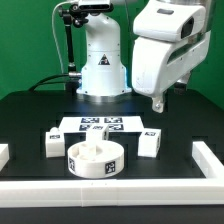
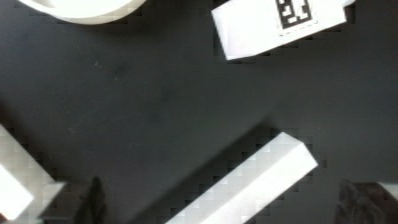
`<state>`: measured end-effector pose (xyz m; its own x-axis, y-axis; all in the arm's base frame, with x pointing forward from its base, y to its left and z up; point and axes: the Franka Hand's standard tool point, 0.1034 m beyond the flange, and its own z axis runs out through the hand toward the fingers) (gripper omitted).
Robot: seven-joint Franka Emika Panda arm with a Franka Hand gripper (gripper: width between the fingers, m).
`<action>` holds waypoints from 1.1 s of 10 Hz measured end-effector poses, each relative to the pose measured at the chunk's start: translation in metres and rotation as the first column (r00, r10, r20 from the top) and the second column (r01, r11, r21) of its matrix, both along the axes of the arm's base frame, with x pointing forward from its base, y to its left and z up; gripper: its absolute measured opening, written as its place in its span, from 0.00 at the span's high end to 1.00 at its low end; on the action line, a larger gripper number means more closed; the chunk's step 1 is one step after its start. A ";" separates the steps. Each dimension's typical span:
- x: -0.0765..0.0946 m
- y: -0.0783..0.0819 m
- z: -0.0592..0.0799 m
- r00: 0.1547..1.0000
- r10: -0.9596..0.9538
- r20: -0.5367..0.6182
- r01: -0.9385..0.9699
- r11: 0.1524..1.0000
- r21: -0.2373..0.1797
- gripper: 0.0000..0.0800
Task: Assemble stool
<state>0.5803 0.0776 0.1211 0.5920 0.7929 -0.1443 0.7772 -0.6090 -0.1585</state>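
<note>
A: Fingers?
B: Fingers [image 2: 370, 203] are spread apart with nothing between them. They hang in the air, clear of every part. In the exterior view they poke down from the arm's white hand [image 1: 165, 50], toward that view's right.

A: What's below them?
B: Mostly bare black surface [image 1: 40, 110]. The wrist view shows a white bar [image 2: 258, 180] lying flat on a slant, down on the surface and not gripped. Can't tell which part it is.

A: Stool parts?
B: All loose on the surface. One leg [image 1: 150, 143] sits below the fingers in the exterior view. Height gap is plain, depth I can't tell. Another leg [image 1: 52, 143] is at the exterior view's left, well apart from the first. Both lie flat with tags showing.

A: Seat?
B: The seat [image 1: 97, 158] is a round disc lying flat near the front, between the two legs and a bit forward of them, touching neither. It has a tag on its side wall. Something white rises at its top, too small to make out. The wrist view catches only its curved edge in one corner, plus a tagged leg beside it. Can't say which leg that is.

A: Anything else?
B: The marker board [image 1: 100, 125] lies flat just behind the seat. A white rail [image 1: 120, 190] runs along the front edge. The robot base [image 1: 100, 65] stands behind the board.
</note>
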 end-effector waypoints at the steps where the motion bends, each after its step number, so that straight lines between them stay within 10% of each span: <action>1: 0.002 0.000 0.000 1.000 -0.001 -0.011 0.001 1.000 0.000 0.19; 6: 0.002 -0.001 -0.001 1.000 -0.001 -0.010 0.001 1.000 0.000 0.19; 11: -0.022 -0.065 -0.015 0.980 0.018 0.196 -0.020 1.000 0.011 0.19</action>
